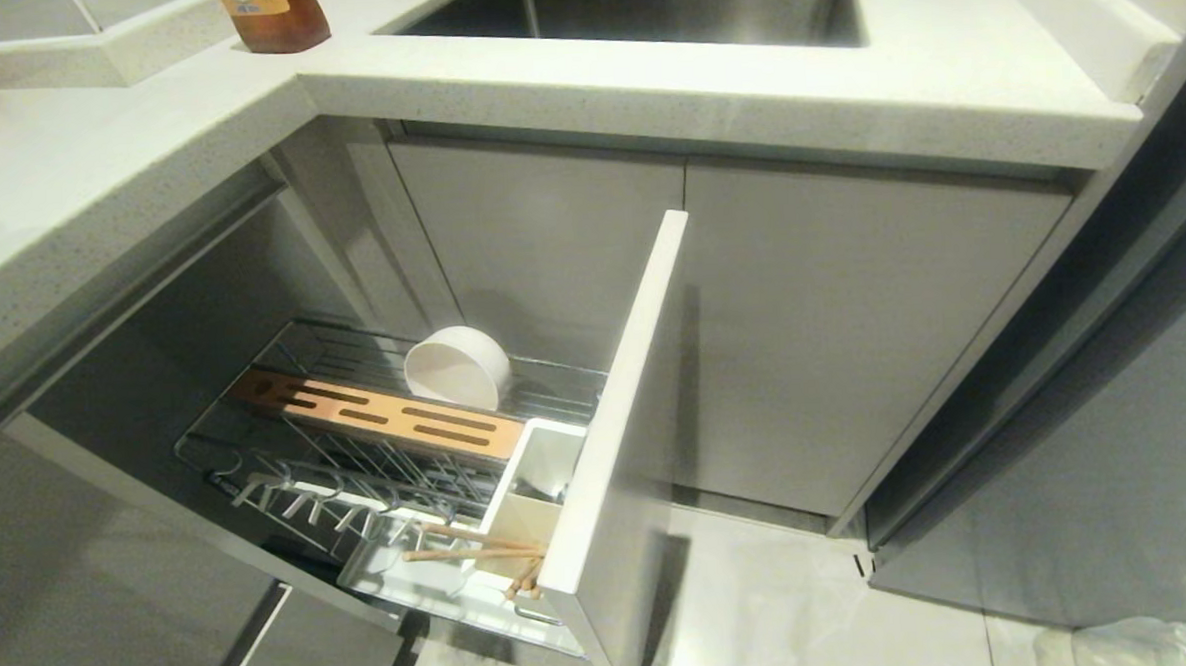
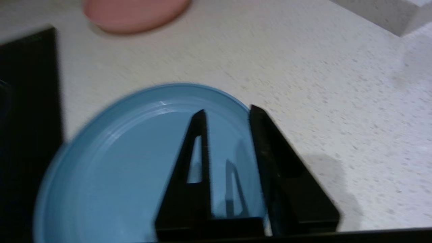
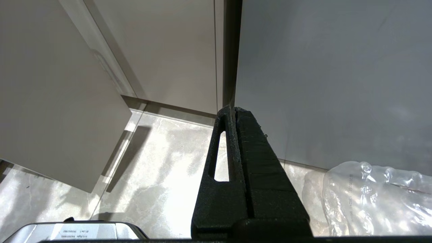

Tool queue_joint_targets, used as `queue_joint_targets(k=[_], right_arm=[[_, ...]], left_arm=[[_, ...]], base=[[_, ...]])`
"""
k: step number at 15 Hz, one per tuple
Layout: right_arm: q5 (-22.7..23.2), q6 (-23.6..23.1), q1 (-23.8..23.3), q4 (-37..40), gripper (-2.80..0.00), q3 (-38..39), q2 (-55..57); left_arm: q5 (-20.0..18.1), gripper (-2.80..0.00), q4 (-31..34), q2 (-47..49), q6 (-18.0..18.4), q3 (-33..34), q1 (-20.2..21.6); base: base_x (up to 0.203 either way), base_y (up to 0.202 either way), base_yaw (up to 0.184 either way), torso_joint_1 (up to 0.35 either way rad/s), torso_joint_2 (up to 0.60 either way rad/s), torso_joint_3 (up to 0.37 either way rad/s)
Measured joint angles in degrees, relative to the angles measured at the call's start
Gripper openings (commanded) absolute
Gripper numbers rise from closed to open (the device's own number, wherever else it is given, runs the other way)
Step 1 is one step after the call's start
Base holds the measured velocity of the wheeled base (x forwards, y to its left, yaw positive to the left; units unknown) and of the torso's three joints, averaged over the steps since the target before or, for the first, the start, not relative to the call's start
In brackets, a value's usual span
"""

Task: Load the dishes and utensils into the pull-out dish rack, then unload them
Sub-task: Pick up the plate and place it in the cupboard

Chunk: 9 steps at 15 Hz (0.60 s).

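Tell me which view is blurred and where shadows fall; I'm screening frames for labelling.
Left wrist view: motion-smeared, the round light-blue plate soft-edged, the left gripper shadowing the speckled white countertop. Right wrist view: sharp, floor glare. Head view: sharp; the pale-grey front panel shadows the cabinet.

The pull-out dish rack (image 1: 398, 452) is pulled out below the countertop (image 1: 97, 204). The bowl (image 1: 457, 366) is tipped at its 12 o'clock end, the chopsticks (image 1: 477, 546) in the utensil box (image 1: 521, 506) around 5 o'clock. The plate (image 2: 135, 162) is laid, apparently flat, on the counter.
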Motion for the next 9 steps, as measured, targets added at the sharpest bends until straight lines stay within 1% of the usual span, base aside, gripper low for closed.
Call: queue_joint_targets(k=[2, 4, 6, 8, 9], right_arm=[[0.0, 0.0, 0.0, 0.0, -2.8, 0.0, 0.0], [0.0, 0.0, 0.0, 0.0, -2.8, 0.0, 0.0], [0.0, 0.0, 0.0, 0.0, -2.8, 0.0, 0.0], [0.0, 0.0, 0.0, 0.0, -2.8, 0.0, 0.0], [0.0, 0.0, 0.0, 0.0, -2.8, 0.0, 0.0]], left_arm=[[-3.7, 0.0, 6.3, 2.8, -6.6, -5.1, -0.1], [-4.7, 0.0, 10.5, 5.3, -12.0, -8.4, -0.6], [-4.6, 0.0, 12.1, 7.3, -14.7, -10.2, -0.8], [-4.9, 0.0, 15.0, 9.0, -16.6, -12.0, -1.0], [-4.9, 0.0, 15.4, 10.0, -17.6, -12.8, -1.1]], base=[[0.0, 0.0, 0.0, 0.0, 0.0, 0.0], [0.0, 0.0, 0.0, 0.0, 0.0, 0.0], [0.0, 0.0, 0.0, 0.0, 0.0, 0.0], [0.0, 0.0, 0.0, 0.0, 0.0, 0.0], [0.0, 0.0, 0.0, 0.0, 0.0, 0.0]])
